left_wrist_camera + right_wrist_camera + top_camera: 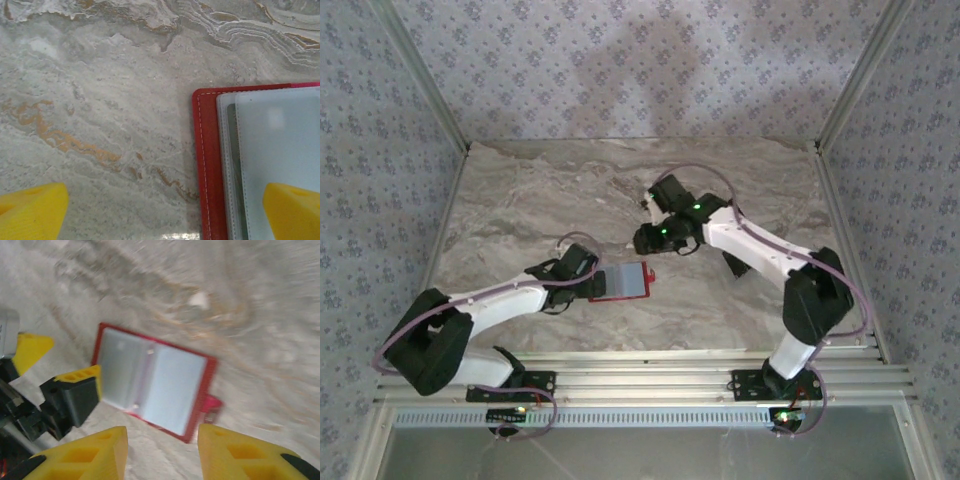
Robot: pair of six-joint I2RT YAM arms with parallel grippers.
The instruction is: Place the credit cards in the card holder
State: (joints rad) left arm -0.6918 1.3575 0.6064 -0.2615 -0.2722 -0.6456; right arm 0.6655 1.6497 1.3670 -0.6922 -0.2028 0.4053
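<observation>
The marble-patterned table (pixel 520 200), smooth and veined in grey with rusty streaks, has a dark flat object on it to the right of the card holder (pixel 620 282), which is spread open and flat near the table's middle. We judge the task to be still under way. No card is in either tool, and we cannot tell how many cards the holder has inside it.

The left gripper (pixel 161 212) is at the holder's edge opposite the tab. Its jaws are spread wide and grasp nothing. One yellow fingertip is above the holder's grey page and the other above bare marble beside it. The right gripper (pixel 162 450) hangs raised above the holder, also released and empty, with blocky yellow fingers that have hollow cells moulded into them.

The holder is a thin red rectangle, leather-like, with rounded corners. Inside it are frosted grey-silver sleeves (pixel 280 145), layered like pages and matte enough to hide what they hold. A darker strip (pixel 233 150) between two sleeve edges may be a tucked card, though we cannot be sure.

The smallest details are the red tab (pixel 212 407), which sticks out from the holder's outer edge, and the pale stitching (pixel 202 165), which runs along the red border.
</observation>
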